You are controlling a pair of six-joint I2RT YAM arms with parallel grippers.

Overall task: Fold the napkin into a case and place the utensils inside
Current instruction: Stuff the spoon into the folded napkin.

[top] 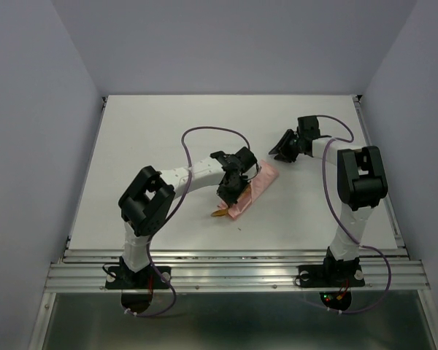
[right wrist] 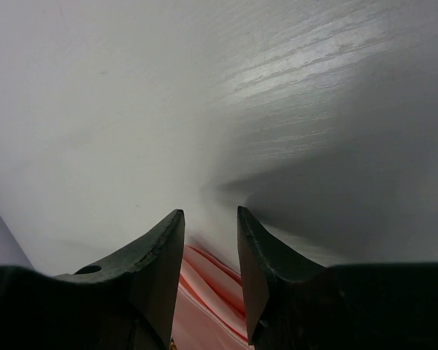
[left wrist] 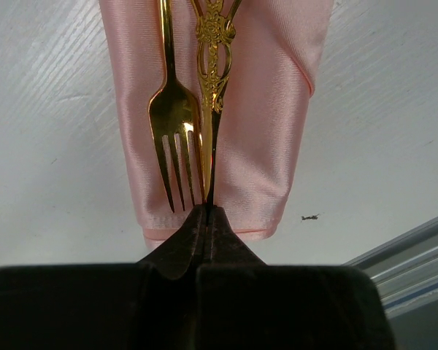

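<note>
Over the table, top external view: the left gripper is seen at the near end of a narrow, layered salmon-pink cloth case, which lies slantwise on the white table. A gold utensil tip is seen protruding just on the near side of this gripper. The right gripper is held beyond the far end of the case, near it but apart from it. Whether it touches the table cannot be told.

Left wrist view: the left gripper is clenched, its black fingers pressed together on the thin plain neck of a shiny gold utensil with an ornate pierced handle. This piece runs straight ahead from the fingertips over the case. Just beside it, on the left of the view, a slender gold fork is laid on the cloth, with its tines pointed toward the gripper and their tips just short of the fingers.

Right wrist view: the right gripper is released, its fingers parted with nothing between them. A pleated edge of the pink case is seen below and behind the fingertips. Bare table lies ahead.
</note>
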